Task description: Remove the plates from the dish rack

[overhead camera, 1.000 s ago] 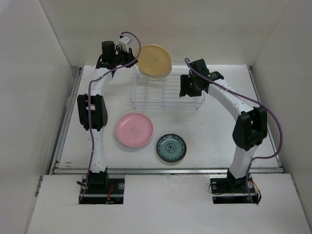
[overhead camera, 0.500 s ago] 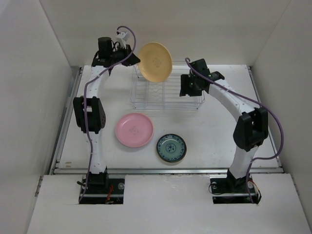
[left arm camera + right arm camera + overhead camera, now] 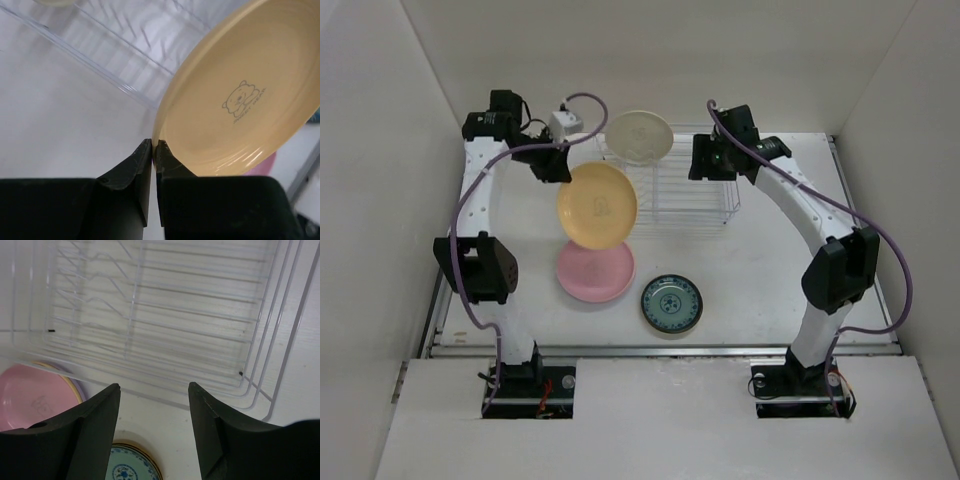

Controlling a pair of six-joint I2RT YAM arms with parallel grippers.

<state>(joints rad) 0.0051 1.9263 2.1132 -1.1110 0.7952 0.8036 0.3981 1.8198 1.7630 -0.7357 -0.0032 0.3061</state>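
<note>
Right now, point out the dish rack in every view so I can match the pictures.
Top external: the dish rack sits at the far centre of the table, between the two arms.
Left wrist: the dish rack runs across the upper left, behind the yellow plate.
Right wrist: the dish rack fills the upper part of the picture.
Shared landmark: the pink plate shows in all three.

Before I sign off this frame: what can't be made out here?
Top view: the yellow plate covers the far edge of the pink plate.
Right wrist view: the bottom edge cuts off most of the blue-green plate.
Top view: which slot of the dish rack holds the cream plate is too small to tell.
</note>
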